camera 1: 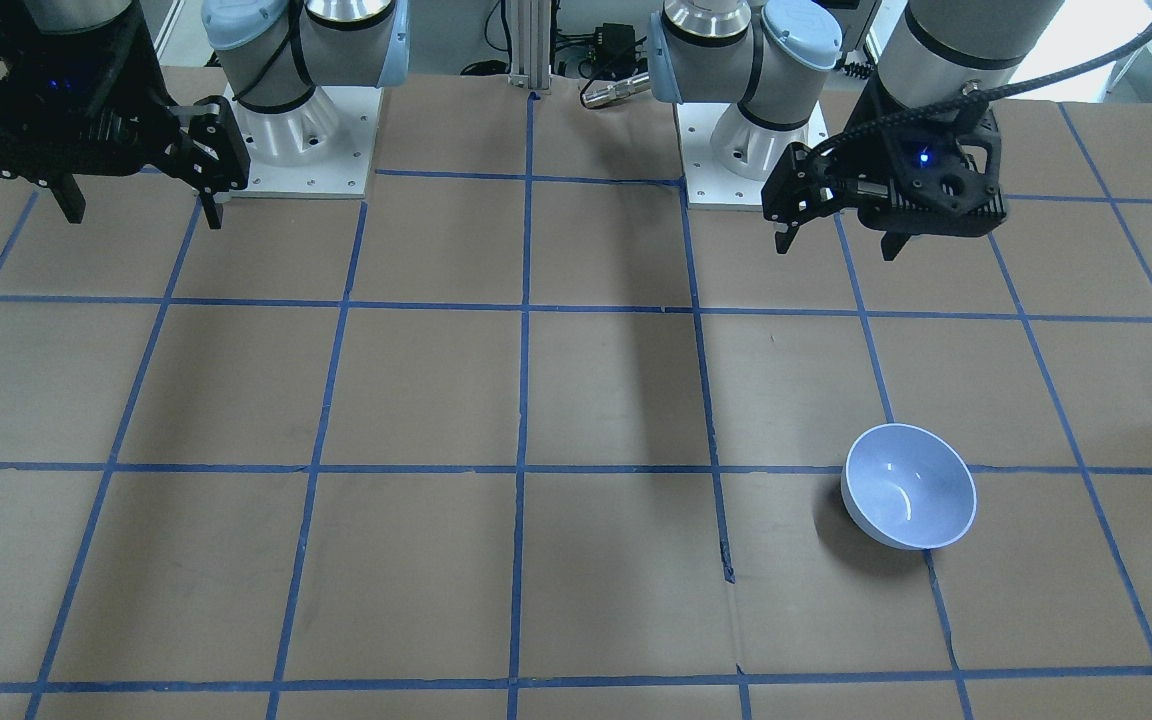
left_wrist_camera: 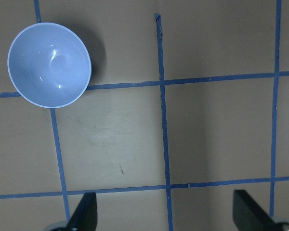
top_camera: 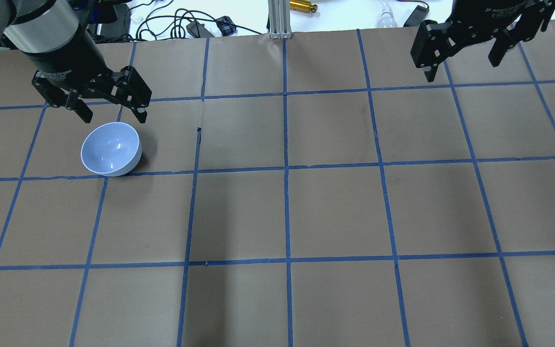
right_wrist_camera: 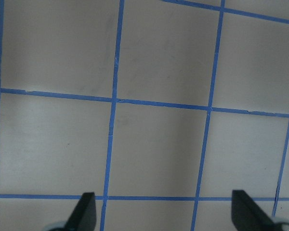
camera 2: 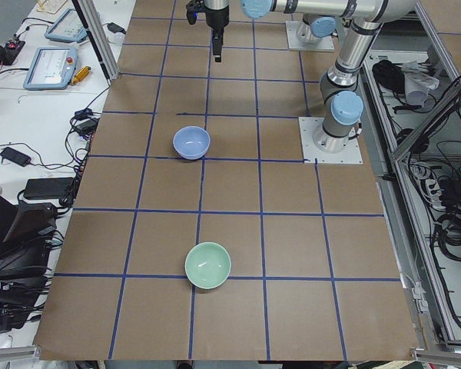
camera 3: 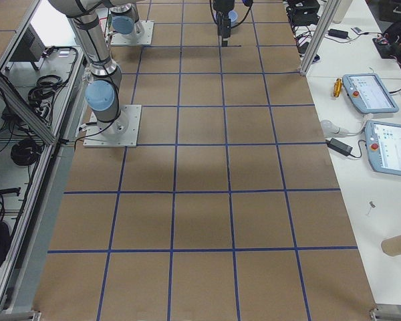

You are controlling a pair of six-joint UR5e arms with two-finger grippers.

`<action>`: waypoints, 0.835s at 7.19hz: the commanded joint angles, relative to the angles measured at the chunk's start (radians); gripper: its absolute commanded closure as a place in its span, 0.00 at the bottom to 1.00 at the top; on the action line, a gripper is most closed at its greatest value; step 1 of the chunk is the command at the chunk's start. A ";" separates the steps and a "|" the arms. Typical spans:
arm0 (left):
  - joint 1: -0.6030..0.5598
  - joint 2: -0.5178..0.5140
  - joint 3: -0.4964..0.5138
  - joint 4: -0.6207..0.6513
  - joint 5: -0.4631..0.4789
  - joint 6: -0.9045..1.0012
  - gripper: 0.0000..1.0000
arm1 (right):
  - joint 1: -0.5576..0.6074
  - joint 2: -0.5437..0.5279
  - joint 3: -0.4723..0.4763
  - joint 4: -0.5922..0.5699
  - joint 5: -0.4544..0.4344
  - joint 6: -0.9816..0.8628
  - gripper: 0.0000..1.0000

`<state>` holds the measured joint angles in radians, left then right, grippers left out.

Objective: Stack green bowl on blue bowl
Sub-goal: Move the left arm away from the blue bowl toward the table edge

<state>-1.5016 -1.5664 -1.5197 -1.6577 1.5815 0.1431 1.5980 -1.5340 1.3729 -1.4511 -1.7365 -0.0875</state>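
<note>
Bowls both sit in the left half of the surface (top_camera: 335,212): the blue bowl (top_camera: 111,148) is close by the left claw (top_camera: 112,114), and the green bowl (camera 2: 208,265) lies farther out, near the left edge. Both claws hang open and empty. The right claw (top_camera: 461,68) is over the right half, well apart. The left arm is nearer and would likely reach past the blue bowl toward that edge.

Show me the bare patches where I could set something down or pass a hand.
The table is bare across its middle and all of the side under the right claw. Bare squares also separate the blue bowl from the green bowl. Only crowding: around the blue bowl, with the open left claw hanging above, off to one side.
</note>
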 commanded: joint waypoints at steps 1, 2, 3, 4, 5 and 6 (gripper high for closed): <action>0.102 0.005 0.004 -0.005 0.000 0.180 0.00 | 0.000 0.000 0.000 0.000 0.000 0.000 0.00; 0.169 0.006 0.004 -0.005 0.009 0.300 0.00 | 0.000 0.000 0.000 0.000 0.000 0.000 0.00; 0.267 0.005 0.001 -0.004 0.006 0.464 0.00 | -0.001 0.000 0.000 0.000 0.000 0.000 0.00; 0.364 -0.004 0.000 -0.002 0.003 0.596 0.00 | -0.001 0.000 0.000 0.000 0.000 0.000 0.00; 0.432 -0.020 -0.002 0.002 0.002 0.718 0.00 | 0.000 0.000 0.000 0.000 0.000 0.000 0.00; 0.496 -0.027 -0.004 0.013 0.003 0.856 0.00 | 0.000 0.000 0.000 0.000 0.000 0.000 0.00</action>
<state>-1.0908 -1.5819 -1.5213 -1.6543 1.5845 0.8339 1.5977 -1.5340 1.3729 -1.4511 -1.7365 -0.0874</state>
